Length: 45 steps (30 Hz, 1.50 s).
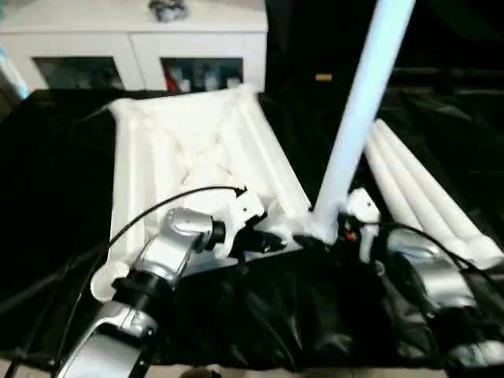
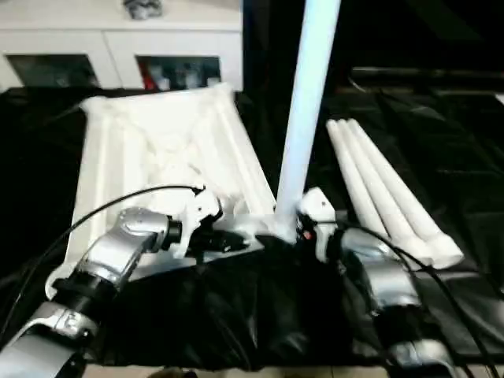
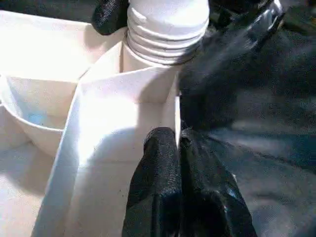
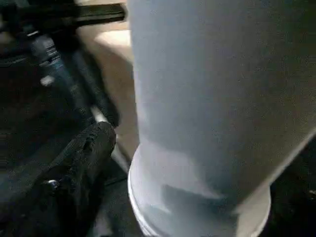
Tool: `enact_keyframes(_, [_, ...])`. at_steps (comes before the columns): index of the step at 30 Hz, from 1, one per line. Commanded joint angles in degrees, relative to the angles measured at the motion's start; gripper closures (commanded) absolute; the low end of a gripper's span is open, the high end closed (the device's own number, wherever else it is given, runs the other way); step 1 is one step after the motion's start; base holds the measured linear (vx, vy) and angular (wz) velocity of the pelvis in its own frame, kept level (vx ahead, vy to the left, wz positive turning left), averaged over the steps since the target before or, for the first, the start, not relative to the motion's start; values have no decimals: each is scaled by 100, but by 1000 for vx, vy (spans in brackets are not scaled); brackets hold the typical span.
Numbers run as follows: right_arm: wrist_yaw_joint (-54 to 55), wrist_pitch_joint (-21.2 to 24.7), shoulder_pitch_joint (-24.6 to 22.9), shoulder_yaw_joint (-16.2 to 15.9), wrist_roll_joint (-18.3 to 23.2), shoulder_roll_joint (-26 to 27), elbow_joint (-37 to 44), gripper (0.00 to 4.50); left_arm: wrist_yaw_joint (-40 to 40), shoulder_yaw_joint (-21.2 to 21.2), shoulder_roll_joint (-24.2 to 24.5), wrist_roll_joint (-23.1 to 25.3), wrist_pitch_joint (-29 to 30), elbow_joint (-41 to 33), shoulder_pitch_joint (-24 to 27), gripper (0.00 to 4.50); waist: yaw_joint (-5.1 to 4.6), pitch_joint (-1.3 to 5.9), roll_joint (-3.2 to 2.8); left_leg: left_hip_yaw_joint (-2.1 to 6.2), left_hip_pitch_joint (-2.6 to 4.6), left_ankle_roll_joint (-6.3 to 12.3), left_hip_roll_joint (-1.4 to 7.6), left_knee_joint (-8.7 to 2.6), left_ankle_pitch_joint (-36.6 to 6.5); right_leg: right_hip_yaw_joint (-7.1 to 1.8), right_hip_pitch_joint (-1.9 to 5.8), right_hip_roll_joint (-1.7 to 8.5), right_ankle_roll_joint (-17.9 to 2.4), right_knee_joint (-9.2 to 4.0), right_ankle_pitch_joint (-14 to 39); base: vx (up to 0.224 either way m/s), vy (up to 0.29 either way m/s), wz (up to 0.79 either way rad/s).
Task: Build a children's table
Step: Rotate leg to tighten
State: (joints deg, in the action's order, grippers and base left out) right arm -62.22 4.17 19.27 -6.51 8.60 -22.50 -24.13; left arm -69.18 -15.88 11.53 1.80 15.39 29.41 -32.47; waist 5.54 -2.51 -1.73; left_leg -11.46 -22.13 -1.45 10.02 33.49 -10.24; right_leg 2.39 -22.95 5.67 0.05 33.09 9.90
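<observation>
The white table top [image 1: 197, 142] lies upside down on black cloth, ribbed underside up. One white leg [image 1: 358, 110] stands upright in its near right corner socket, threaded end [image 3: 165, 34] seated in the socket. My right gripper [image 2: 287, 228] is open around this leg's base, one finger [image 4: 84, 163] beside the collar with a small gap. My left gripper [image 3: 178, 163] is shut on the thin rim wall of the top, just left of that corner. Three more legs [image 1: 417, 197] lie side by side on the cloth to the right.
A white cabinet [image 1: 134, 47] with glass doors stands behind the table top. Black cloth [image 1: 260, 315] covers the work surface, bunched in folds near me. A black cable [image 1: 157, 209] arcs over my left forearm.
</observation>
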Motion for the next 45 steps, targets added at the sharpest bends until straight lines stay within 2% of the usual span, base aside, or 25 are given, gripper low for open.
enact_keyframes(1, [-570, 237, -208, -772, -15, 167, 165, 56, -233, -314, -237, -286, -212, -139, -234, 450, -2, 301, 51, 109, 170, 368, 355, -459, -1614, -164, 190, 281, -1338, -375, 1475, 0, 0, 0])
enact_keyframes(3, [-776, 400, -336, -806, 60, 59, 437, 56, -335, -291, -182, -267, -265, -44, -291, 450, -13, 290, 29, 129, 168, 219, 351, -490, -1827, -170, 189, 287, -1257, -403, 1751, 0, 0, 0])
enact_keyframes(4, [-830, 472, -382, -815, 89, 29, 530, 78, -370, -273, -164, -257, -287, 12, -326, 450, 9, 286, 7, 133, 198, 160, 357, -500, -1932, -178, 169, 283, -1199, -417, 1868, 0, 0, 0])
enact_keyframes(7, [-863, 602, -462, -826, 135, -11, 706, 100, -463, -254, -129, -235, -319, 92, -377, 450, 3, 284, 22, 139, 210, 52, 347, -512, -2105, -183, 154, 287, -1115, -447, 2072, 0, 0, 0])
enact_keyframes(8, [-860, 645, -480, -832, 149, -22, 757, 100, -489, -251, -122, -228, -330, 106, -384, 450, 6, 281, -4, 148, 203, 38, 347, -516, -2110, -187, 155, 293, -1108, -446, 2076, 0, 0, 0])
enact_keyframes(9, [-859, 655, -483, -834, 153, -25, 768, 112, -495, -250, -120, -227, -333, 109, -386, 450, -7, 284, 12, 156, 180, 22, 348, -524, -2099, -182, 170, 301, -1097, -441, 2064, 0, 0, 0])
enact_keyframes(15, [-852, 799, -554, -858, 170, -25, 898, 149, -531, -258, -111, -220, -369, 148, -381, 450, -3, 295, 26, 156, 163, 55, 347, -516, -1941, -180, 180, 301, -1132, -425, 1874, 0, 0, 0])
enact_keyframes(19, [-314, 688, -411, -686, 0, 230, 561, 172, -274, -196, -211, -179, -364, 169, -354, 450, -7, 296, 29, 149, 155, 93, 344, -505, -1859, -178, 177, 310, -1172, -412, 1832, 0, 0, 0])
enact_keyframes(21, [795, 478, -45, -425, -370, 616, -205, 174, 230, -101, -382, -93, -269, 186, -347, 450, -70, 289, 37, 172, 143, -15, 321, -516, -1963, -167, 161, 334, -1145, -428, 2079, 0, 0, 0])
enact_keyframes(22, [1092, 439, 56, -368, -466, 705, -407, 175, 386, -75, -430, -61, -233, 190, -347, 450, -104, 279, 21, 185, 147, -77, 317, -520, -2079, -159, 141, 339, -1123, -434, 2255, 0, 0, 0])
enact_keyframes(23, [1504, 436, 213, -281, -551, 832, -698, 177, 600, -39, -507, -27, -183, 182, -342, 450, -181, 256, 41, 226, 120, -169, 297, -544, -2289, -125, 172, 335, -977, -464, 2663, 0, 0, 0])
enact_keyframes(24, [1755, 442, 309, -229, -597, 907, -868, 177, 731, -16, -557, -7, -153, 176, -339, 450, -239, 257, 55, 238, 132, -227, 296, -555, -2418, -119, 151, 325, -861, -488, 2885, -51, 9, -12])
enact_keyframes(26, [2453, 482, 608, -38, -603, 1191, -1359, 178, 1269, 78, -766, 73, 22, 121, -315, 450, -304, 243, 45, 250, 160, -241, 290, -546, -2641, -121, 116, 323, -780, -530, 3105, 0, 0, 0])
enact_keyframes(28, [2846, 503, 794, 55, -596, 1393, -1623, 178, 1713, 138, -940, 162, 159, 43, -284, 450, -389, 240, 95, 260, 161, -220, 268, -527, -2763, -102, 93, 318, -719, -583, 3292, 0, 0, 0])
enact_keyframes(29, [3014, 515, 864, 71, -621, 1465, -1712, 178, 1869, 146, -1009, 202, 204, 2, -268, 450, -392, 239, 85, 256, 168, -201, 264, -517, -2774, -101, 82, 319, -700, -582, 3349, 0, 0, 0])
enact_keyframes(30, [3130, 446, 945, 86, -674, 1548, -1848, 178, 2021, 138, -1089, 228, 236, -51, -245, 450, -402, 238, 107, 253, 169, -160, 260, -509, -2764, -101, 68, 313, -650, -609, 3430, 0, 0, 0])
enact_keyframes(31, [3172, 410, 980, 95, -699, 1582, -1911, 178, 2077, 133, -1120, 237, 245, -72, -236, 450, -398, 237, 94, 257, 167, -140, 255, -506, -2745, -94, 68, 317, -606, -622, 3507, 0, 0, 0])
enact_keyframes(32, [3215, 358, 1027, 111, -716, 1632, -2002, 143, 2143, 127, -1167, 241, 254, -92, -227, 450, -392, 237, 89, 257, 172, -133, 260, -503, -2753, -94, 58, 323, -584, -632, 3540, 0, 0, 0])
enact_keyframes(34, [3230, 247, 1104, 119, -726, 1715, -2162, 108, 2244, 120, -1261, 234, 267, -110, -220, 450, -399, 236, 104, 262, 171, -110, 260, -509, -2792, -81, 50, 312, -553, -641, 3546, 0, 0, 0])
enact_keyframes(36, [3089, 226, 1119, 115, -645, 1755, -2201, 108, 2294, 125, -1313, 221, 255, -89, -229, 450, -390, 247, 92, 257, 170, -109, 269, -522, -2772, -85, 59, 298, -593, -629, 3315, 0, 0, 0])
enact_keyframes(37, [3018, 197, 1107, 79, -674, 1734, -2193, 88, 2295, 122, -1303, 222, 232, -65, -237, 450, -380, 244, 70, 252, 174, -107, 277, -535, -2776, -95, 54, 287, -650, -613, 3135, 0, 0, 0])
enact_keyframes(39, [2981, 169, 1102, 48, -700, 1717, -2194, 66, 2298, 119, -1294, 223, 220, -51, -243, 450, -382, 253, 76, 244, 174, -113, 281, -544, -2801, -101, 63, 281, -721, -592, 2919, 0, 0, 0])
enact_keyframes(40, [2893, 27, 1063, -20, -757, 1624, -2162, 61, 2190, 88, -1228, 208, 188, -47, -242, 450, -379, 260, 52, 239, 165, -108, 283, -554, -2778, -104, 78, 275, -770, -578, 2754, 0, 0, 0])
enact_keyframes(43, [2751, -62, 1019, -20, -734, 1550, -2111, 54, 2073, 60, -1163, 190, 158, -53, -234, 450, -375, 265, 64, 218, 162, -81, 284, -551, -2730, -116, 91, 276, -876, -561, 2507, 0, 0, 0])
enact_keyframes(45, [2154, -155, 835, -86, -596, 1384, -1797, 54, 1784, 8, -1025, 145, 59, -38, -227, 450, -354, 270, 69, 202, 158, -12, 283, -542, -2654, -131, 110, 284, -901, -564, 2423, 0, 0, 0])
